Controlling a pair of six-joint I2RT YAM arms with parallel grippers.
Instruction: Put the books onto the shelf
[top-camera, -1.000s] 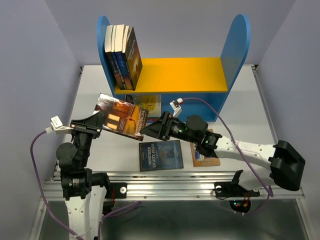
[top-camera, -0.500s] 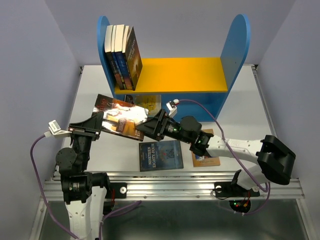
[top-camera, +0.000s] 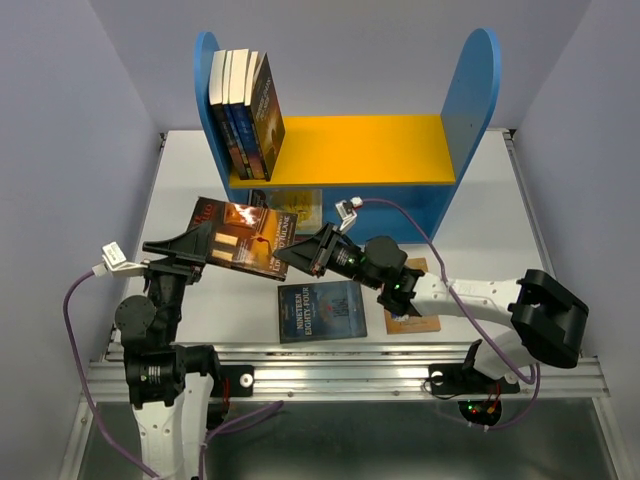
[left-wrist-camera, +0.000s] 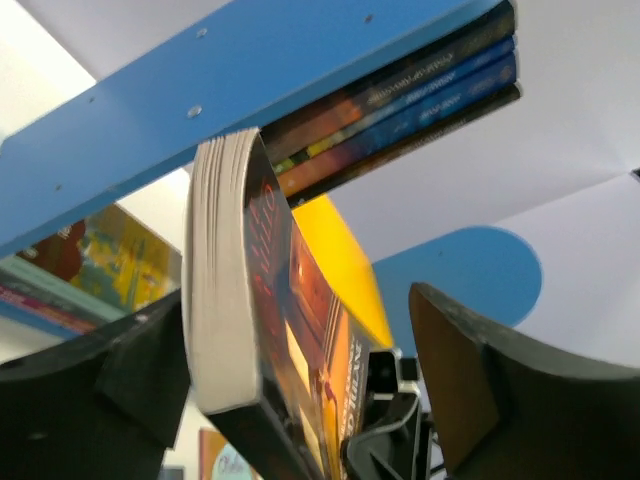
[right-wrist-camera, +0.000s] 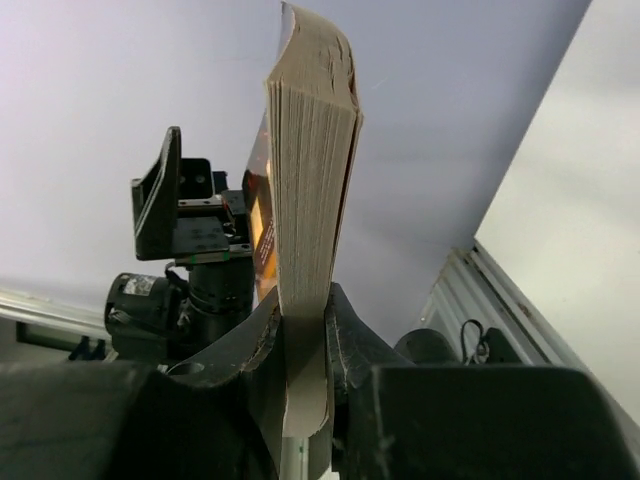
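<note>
Book (top-camera: 238, 236) tight in right end effector (top-camera: 287, 256), inside wide-open left end effector (top-camera: 198, 249).

My L arm (top-camera: 150, 335) is mostly black round motor housings w/ a white link down by the base. R arm (top-camera: 470, 298) has a long white forearm link betw. black joints, plus a bulky black elbow block (top-camera: 548, 330). A purple cable (top-camera: 72, 300) runs from a small white plug (top-camera: 110, 255) at the L wrist (R wrist has the same, cable (top-camera: 420, 225) also purple). On the L gripper (top-camera: 198, 246), the fingers (left-wrist-camera: 480, 390) are matt black plastic wedges.
</note>
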